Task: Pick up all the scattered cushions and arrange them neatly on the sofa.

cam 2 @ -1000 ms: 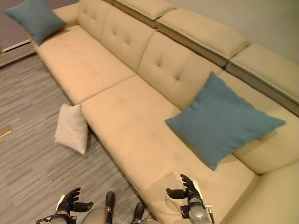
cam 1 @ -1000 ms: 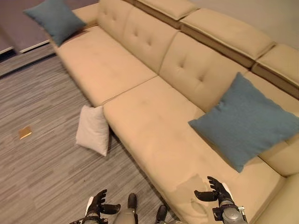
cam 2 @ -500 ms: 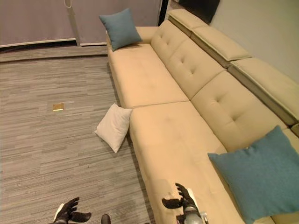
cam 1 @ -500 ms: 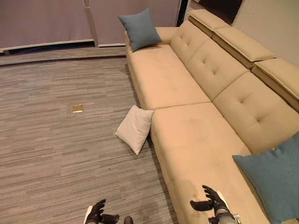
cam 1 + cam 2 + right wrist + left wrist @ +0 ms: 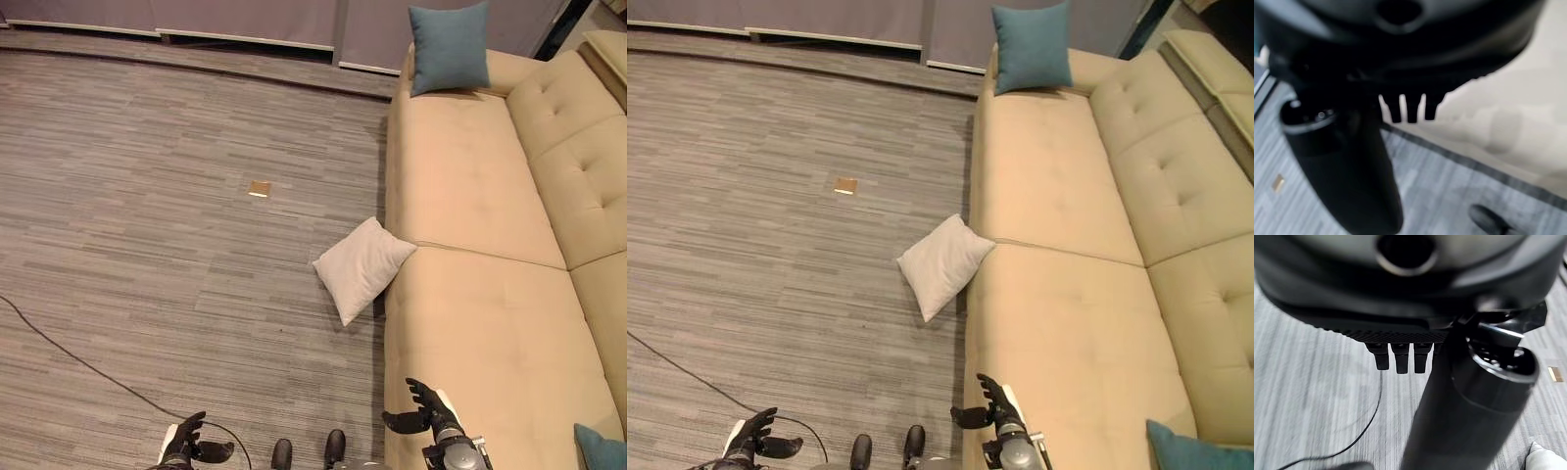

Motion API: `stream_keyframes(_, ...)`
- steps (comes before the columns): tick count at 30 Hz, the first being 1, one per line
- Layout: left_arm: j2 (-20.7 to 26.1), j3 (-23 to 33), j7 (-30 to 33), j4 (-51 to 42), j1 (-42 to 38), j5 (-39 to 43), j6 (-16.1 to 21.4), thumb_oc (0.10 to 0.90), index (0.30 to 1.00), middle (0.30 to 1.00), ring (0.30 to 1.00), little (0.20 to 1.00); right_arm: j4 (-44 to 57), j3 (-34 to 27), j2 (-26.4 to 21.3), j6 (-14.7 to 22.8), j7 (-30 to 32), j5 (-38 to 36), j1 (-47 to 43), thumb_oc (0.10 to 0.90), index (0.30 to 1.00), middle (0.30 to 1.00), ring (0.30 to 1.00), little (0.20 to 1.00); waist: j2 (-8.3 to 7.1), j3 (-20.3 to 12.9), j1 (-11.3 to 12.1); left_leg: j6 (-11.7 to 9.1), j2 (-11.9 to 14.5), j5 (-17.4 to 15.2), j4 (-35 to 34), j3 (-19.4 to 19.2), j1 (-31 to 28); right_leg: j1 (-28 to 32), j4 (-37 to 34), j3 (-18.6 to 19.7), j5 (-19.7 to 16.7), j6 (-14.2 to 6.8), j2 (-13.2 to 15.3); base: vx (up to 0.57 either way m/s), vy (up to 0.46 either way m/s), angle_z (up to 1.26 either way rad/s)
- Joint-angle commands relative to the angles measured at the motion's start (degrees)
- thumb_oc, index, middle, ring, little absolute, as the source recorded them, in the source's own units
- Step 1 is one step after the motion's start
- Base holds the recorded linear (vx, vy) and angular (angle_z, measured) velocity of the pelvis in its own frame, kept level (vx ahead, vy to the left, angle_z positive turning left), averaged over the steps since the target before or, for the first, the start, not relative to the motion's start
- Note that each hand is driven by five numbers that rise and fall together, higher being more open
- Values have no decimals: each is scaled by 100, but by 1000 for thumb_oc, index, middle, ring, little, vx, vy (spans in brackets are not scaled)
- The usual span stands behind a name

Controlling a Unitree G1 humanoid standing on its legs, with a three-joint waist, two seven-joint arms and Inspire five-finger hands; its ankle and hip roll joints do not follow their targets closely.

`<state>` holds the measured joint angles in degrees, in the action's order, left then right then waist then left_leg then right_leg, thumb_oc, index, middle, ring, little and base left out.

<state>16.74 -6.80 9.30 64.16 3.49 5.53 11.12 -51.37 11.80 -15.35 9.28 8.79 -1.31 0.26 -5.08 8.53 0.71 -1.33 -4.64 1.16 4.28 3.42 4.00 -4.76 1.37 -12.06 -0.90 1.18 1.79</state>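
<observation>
Nearest, the left hand [image 5: 188, 444] is held over the floor [image 5: 147, 245] and the right hand [image 5: 426, 416] over the sofa [image 5: 490, 323] edge; both are seen with fingers relaxed and spread, nothing gripped. The step is judged an approach to the white cushion [image 5: 361, 266], lying on the floor against the sofa front. Stepping closer and reaching down would be needed next. Farther off, 1 blue cushion [image 5: 449, 47] stands on the sofa's far end. Another blue one [image 5: 600, 452] is cut off at the frame corner.

Beige sofa [image 5: 490, 294], teal cushion [image 5: 449, 46], off-white cushion [image 5: 361, 266]
</observation>
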Motion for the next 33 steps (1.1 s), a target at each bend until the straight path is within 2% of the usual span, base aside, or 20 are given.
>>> stream_keyframes(1, 29, 52, 74, -115, -93, -12, 212, 800, 900, 900, 900, 900, 289, -130, -400, 254, 98, -178, -63, 800, 900, 900, 900, 900, -146, -26, -102, -246, 277, -715, 1017, -925, 469, 189, 27, 130, 181, -552, 164, 46, -5, 29)
stream_keyframes(2, 29, 52, 74, -115, -93, -12, 212, 800, 900, 900, 900, 900, 288, -129, -400, 255, 98, -178, -64, 800, 900, 900, 900, 900, -143, -30, -101, -247, 283, -726, 1040, -925, 485, 183, 27, 130, 180, -550, 159, 112, -2, 10)
stream_keyframes(3, 44, 51, 75, -145, -66, 1, 183, 800, 900, 900, 900, 900, 252, -103, -387, 223, 95, -174, -39, 800, 900, 900, 900, 900, -182, -56, -87, -186, 485, -703, 1058, -1173, 613, 276, 3, 53, 252, -539, 192, 144, 12, 5)
stream_keyframes(4, 60, 68, 68, -148, -44, -5, 156, 800, 900, 900, 900, 900, 235, -100, -386, 203, 97, -166, -25, 800, 900, 900, 900, 900, -191, -99, -72, -148, 564, -645, 904, -1226, 652, 319, -13, 37, 289, -542, 187, 204, 21, 15)
stream_keyframes(6, 71, 74, 62, -133, -35, -19, 141, 800, 900, 900, 900, 900, 222, -80, -375, 195, 105, -151, -20, 800, 900, 900, 900, 900, -205, -124, -56, -130, 595, -594, 812, -1229, 702, 363, -24, 37, 321, -541, 176, 163, 29, 31)
stream_keyframes(7, 98, 68, 81, -120, -15, -22, 126, 800, 900, 900, 900, 900, 201, -35, -354, 172, 120, -129, -18, 800, 900, 900, 900, 900, -250, -151, 10, -158, 703, -340, 649, -1164, 939, 485, -43, 76, 430, -531, 135, 201, 47, 17)
stream_keyframes(9, 119, 61, 90, -132, -14, -13, 125, 800, 900, 900, 900, 900, 209, -24, -337, 172, 123, -133, -9, 800, 900, 900, 900, 900, -264, -152, 39, -201, 760, -198, 567, -1139, 1041, 536, -42, 91, 484, -523, 115, 209, 84, 0)
stream_keyframes(10, 149, 42, 68, -187, -10, 13, 115, 800, 900, 900, 900, 900, 275, -20, -317, 166, 104, -133, 6, 800, 900, 900, 900, 900, -250, -171, 71, -231, 869, -17, 336, -1253, 1081, 638, 3, 91, 591, -526, 85, 231, 160, -12)
stream_keyframes(15, 187, 0, 16, -132, -4, -154, 98, 800, 900, 900, 900, 900, 311, -26, -218, 168, 84, -65, 34, 800, 900, 900, 900, 900, -233, -294, 25, -136, 735, -18, -37, -1235, 704, 630, 374, 136, 566, -645, 202, 199, 184, -12)
stream_keyframes(16, 196, -12, -5, -147, -7, -166, 94, 800, 900, 900, 900, 900, 321, -13, -195, 167, 75, -44, 29, 800, 900, 900, 900, 900, -220, -304, 23, -84, 680, -45, -122, -1232, 591, 579, 575, 198, 499, -700, 241, 168, 245, -10)
stream_keyframes(17, 260, -1, -44, -202, -30, -190, 79, 800, 900, 900, 900, 900, 346, 31, -150, 156, 44, 17, 7, 800, 900, 900, 900, 900, -181, -273, -12, 57, 572, -118, -300, -1242, 298, 322, 1281, 294, 190, -851, 392, 223, 337, -6)
stream_keyframes(18, 298, 5, -28, -233, -43, -205, 78, 800, 900, 900, 900, 900, 342, 65, -137, 151, 44, 57, -34, 800, 900, 900, 900, 900, -161, -233, -34, 128, 531, -146, -337, -1274, 208, 202, 1644, 343, -25, -914, 462, 178, 304, -7)
stream_keyframes(21, 392, 64, -7, -183, -78, -264, 87, 800, 900, 900, 900, 900, 372, 133, -59, 160, 36, 116, -95, 800, 900, 900, 900, 900, -12, -165, -68, 235, 561, -248, -435, -1296, -28, -189, 2434, 313, -175, -956, 543, 109, 171, -10)
stream_keyframes(23, 412, 103, -7, -172, -72, -235, 83, 800, 900, 900, 900, 900, 391, 165, -50, 145, 22, 145, -80, 800, 900, 900, 900, 900, 33, -153, -107, 262, 526, -338, -505, -1277, -235, -423, 2508, 272, -130, -892, 539, 265, 136, -4)
stream_keyframes(24, 389, 115, 2, -171, -76, -191, 85, 800, 900, 900, 900, 900, 298, 176, -54, 119, 14, 141, -84, 800, 900, 900, 900, 900, 41, -167, -152, 249, 445, -454, -594, -1228, -416, -593, 1799, 119, 8, -821, 471, 355, 123, -6)
stream_keyframes(25, 388, 115, 2, -171, -75, -191, 85, 800, 900, 900, 900, 900, 297, 176, -55, 120, 14, 140, -84, 800, 900, 900, 900, 900, 48, -154, -158, 246, 452, -459, -598, -1220, -436, -566, 1786, 108, 10, -819, 464, 302, 36, -24)
stream_keyframes(28, 316, 119, -24, -13, -122, -160, 68, 800, 900, 900, 900, 900, 144, 171, -72, 85, -1, 112, -160, 800, 900, 900, 900, 900, -12, -114, -253, 215, 321, -608, -610, -1109, -637, -796, 712, -38, -245, -884, 393, 223, -10, -16)
stream_keyframes(29, 293, 141, -17, 57, -152, -148, 73, 800, 900, 900, 900, 900, 125, 165, -92, 76, -5, 118, -174, 800, 900, 900, 900, 900, -29, -100, -274, 206, 284, -675, -588, -1081, -702, -859, 510, -97, -370, -933, 395, 267, -22, 6)
stream_keyframes(31, 238, 144, -41, 123, -161, -182, 83, 800, 900, 900, 900, 900, 98, 172, -104, 83, -6, 140, -131, 800, 900, 900, 900, 900, -61, -126, -284, 198, 214, -814, -525, -1019, -816, -715, 235, -136, -368, -947, 379, 207, -18, 22)
stream_keyframes(33, 206, 128, -36, 123, -131, -219, 82, 800, 900, 900, 900, 900, 107, 185, -105, 87, -7, 151, -74, 800, 900, 900, 900, 900, -71, -154, -299, 203, 190, -886, -492, -1011, -866, -643, 241, -32, -351, -888, 314, 169, -22, 10)
